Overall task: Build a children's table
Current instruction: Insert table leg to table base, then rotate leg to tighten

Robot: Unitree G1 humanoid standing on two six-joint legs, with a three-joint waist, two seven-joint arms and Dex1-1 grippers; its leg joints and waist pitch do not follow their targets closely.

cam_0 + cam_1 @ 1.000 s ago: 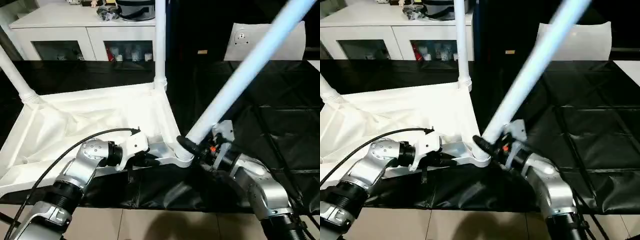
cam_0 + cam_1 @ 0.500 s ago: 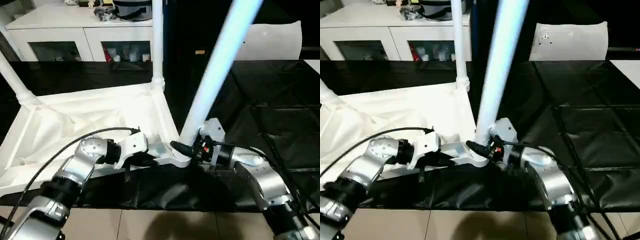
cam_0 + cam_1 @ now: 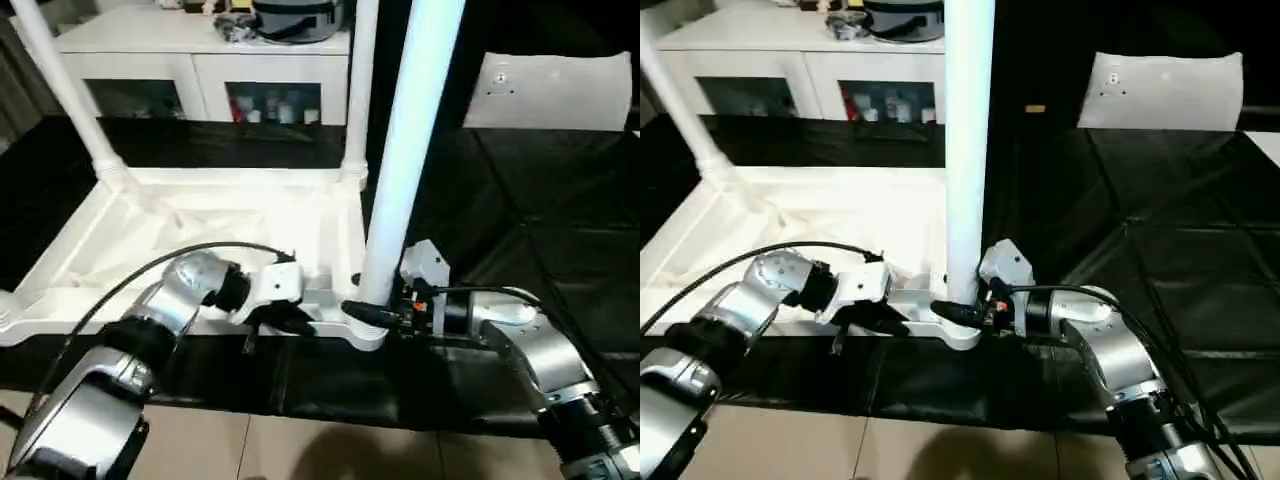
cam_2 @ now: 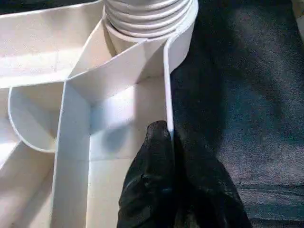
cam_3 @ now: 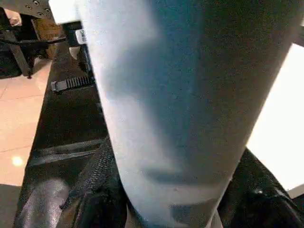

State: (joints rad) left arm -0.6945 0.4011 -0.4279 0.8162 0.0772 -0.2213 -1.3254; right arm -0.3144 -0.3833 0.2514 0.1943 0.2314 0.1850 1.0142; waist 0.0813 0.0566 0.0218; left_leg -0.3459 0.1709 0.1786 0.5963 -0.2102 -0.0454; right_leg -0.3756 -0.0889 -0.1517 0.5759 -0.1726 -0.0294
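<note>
Black-covered tabletop (image 3: 560,230) across the scene, its cloth creased and hanging over the near edge. Beyond it, against the back, a white cabinet (image 3: 190,60) with glass doors, small bottles and jars (image 3: 270,105) dimly visible behind the panes. On the cabinet's top, a dark grey round container (image 3: 300,18) beside a small dark jumble. Farther right, a white panel (image 3: 555,90) standing behind the tabletop. Below the near edge, pale tiled floor (image 3: 330,450).
</note>
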